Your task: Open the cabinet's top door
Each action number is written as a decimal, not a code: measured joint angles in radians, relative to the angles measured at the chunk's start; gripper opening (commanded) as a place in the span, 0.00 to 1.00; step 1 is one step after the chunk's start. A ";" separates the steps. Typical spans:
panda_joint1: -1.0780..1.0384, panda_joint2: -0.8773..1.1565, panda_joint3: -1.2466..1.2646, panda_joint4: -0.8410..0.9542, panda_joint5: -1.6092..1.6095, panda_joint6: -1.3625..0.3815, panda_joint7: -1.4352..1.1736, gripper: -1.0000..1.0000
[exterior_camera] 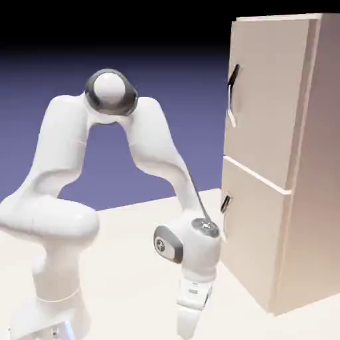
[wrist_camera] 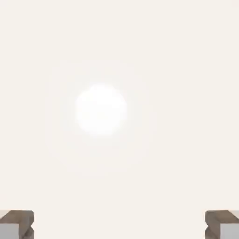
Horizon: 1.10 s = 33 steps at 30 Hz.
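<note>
The tall pale beige cabinet (exterior_camera: pixel 312 166) stands at the right of the exterior view. Its top door (exterior_camera: pixel 265 93) lies flush with the cabinet front and carries a vertical black bar handle (exterior_camera: pixel 232 86) near its left edge. My gripper (exterior_camera: pixel 188 330) hangs low over the table, pointing down, well below and to the left of that handle and touching nothing. In the hand view my gripper (wrist_camera: pixel 119 228) is open: the two grey fingertips (wrist_camera: pixel 16 224) sit far apart at the bottom corners with only pale table between them. The cabinet is out of the hand view.
Below the top door is a shorter lower door (exterior_camera: pixel 255 232) with a small black handle (exterior_camera: pixel 226 202). The pale table (exterior_camera: pixel 133 265) spreads under the arm. The hand view shows a bright glare spot (wrist_camera: pixel 100 109) on the table surface.
</note>
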 measured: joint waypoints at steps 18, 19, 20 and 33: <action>0.508 0.652 -0.618 0.051 0.623 -0.220 -0.252 0.50; 0.536 0.689 -0.653 0.054 0.658 -0.232 -0.266 0.50; 0.564 0.725 -0.687 0.057 0.692 -0.244 -0.280 0.50; 0.893 1.148 -1.088 0.090 1.096 -0.386 -0.443 0.50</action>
